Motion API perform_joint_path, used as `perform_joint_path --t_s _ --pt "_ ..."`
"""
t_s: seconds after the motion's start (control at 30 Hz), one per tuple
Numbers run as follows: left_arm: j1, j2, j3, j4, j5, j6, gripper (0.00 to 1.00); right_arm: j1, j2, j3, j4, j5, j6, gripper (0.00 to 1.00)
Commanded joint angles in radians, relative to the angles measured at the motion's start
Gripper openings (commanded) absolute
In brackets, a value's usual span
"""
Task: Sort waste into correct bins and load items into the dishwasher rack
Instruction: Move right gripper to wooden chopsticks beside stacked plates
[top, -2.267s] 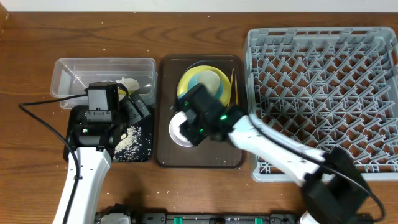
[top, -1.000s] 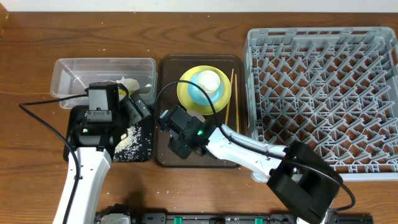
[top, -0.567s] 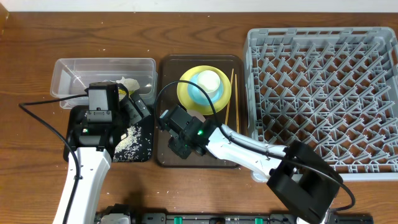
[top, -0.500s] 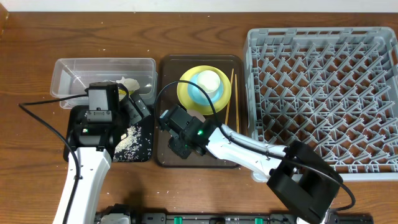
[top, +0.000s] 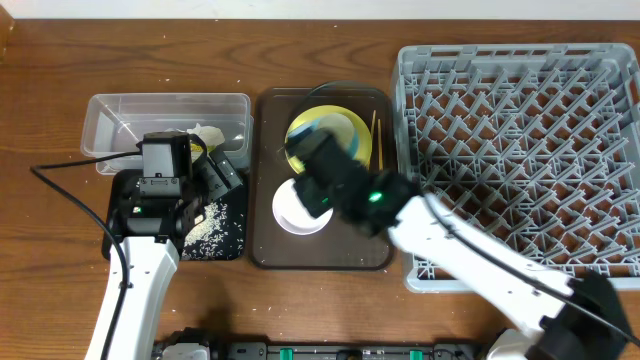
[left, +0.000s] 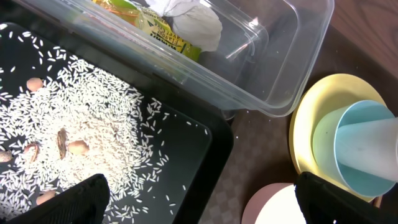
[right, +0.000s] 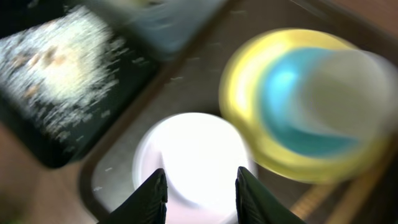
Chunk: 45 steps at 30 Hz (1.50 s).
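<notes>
Grey plastic rack (top: 515, 55) fills the right side of the overhead view. Left of it lies a brown serving tray (top: 320, 258). It carries a yellow plate (top: 357, 128) at its far end, a pale bowl (top: 293, 212) nearer, and chopsticks (top: 376, 140) along its right edge beside the plate. The right arm (top: 450, 245) reaches in from the near right, its head over the plate and the far rim of the pale bowl. Further left, a clear tub (top: 115, 112) sits far and a black tray (top: 230, 247) near, with rice (top: 208, 228) spread in the tray. The left arm (top: 140, 265) hangs over both.

From the left wrist, the left gripper (left: 199, 202) has its fingers spread wide at the two lower corners, grasping nothing. Below it the rice lies in the black tray with a few brownish bits among the grains. The tub just beyond holds a green-and-yellow wrapper (left: 163, 30) and a white tissue (left: 194, 22). On the right, the plate bears a blue bowl (left: 339, 127) with a white cup (left: 373, 146) inside it.

The right wrist picture is blurred. The right gripper (right: 200, 198) hangs with its jaws released, apart and empty, above the pale bowl, which sits on the serving tray just beside the plate stack.
</notes>
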Motion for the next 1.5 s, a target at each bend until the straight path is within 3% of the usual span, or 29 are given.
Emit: perform_joint_path --t_s 0.0,0.1,0.2,0.3,0.33,0.43,0.57,0.67,0.7,0.87,1.27,1.47 --pt "0.003 0.0 0.015 -0.003 -0.012 -0.002 0.98 -0.066 -0.018 0.011 -0.054 0.054 0.131 0.45" --pt "0.003 0.0 0.015 -0.003 -0.012 -0.002 0.98 -0.115 -0.016 0.01 -0.112 0.054 0.185 0.63" --pt "0.003 0.0 0.015 -0.003 -0.011 -0.002 0.98 -0.159 -0.014 0.01 -0.146 0.042 0.223 0.99" --pt "0.003 0.0 0.015 -0.003 -0.011 -0.002 0.98 -0.181 -0.014 0.01 -0.155 0.024 0.223 0.99" --pt "0.003 0.0 0.015 -0.003 -0.011 -0.002 0.98 -0.182 -0.014 0.009 -0.158 0.028 0.223 0.94" --pt "0.003 0.0 0.015 -0.003 -0.011 -0.002 0.97 -0.182 -0.014 0.009 -0.175 0.097 0.291 0.6" --pt "0.003 0.0 0.015 -0.002 -0.011 -0.002 0.98 -0.182 -0.014 0.005 -0.194 0.17 0.385 0.48" --pt "0.003 0.0 0.015 -0.002 -0.011 -0.002 0.98 -0.18 -0.014 -0.01 -0.197 0.206 0.451 0.28" --pt "0.003 0.0 0.015 -0.003 -0.011 -0.002 0.98 -0.179 -0.014 -0.016 -0.197 0.212 0.475 0.25" --pt "0.003 0.0 0.015 -0.003 -0.011 -0.002 0.98 -0.18 -0.014 -0.069 -0.166 0.216 0.542 0.23" --pt "0.003 0.0 0.015 -0.003 -0.011 -0.002 0.98 -0.161 -0.014 -0.282 0.119 0.216 0.544 0.27" --pt "0.003 0.0 0.015 -0.003 -0.011 -0.006 0.98 -0.16 0.002 -0.314 0.143 0.208 0.526 0.25"
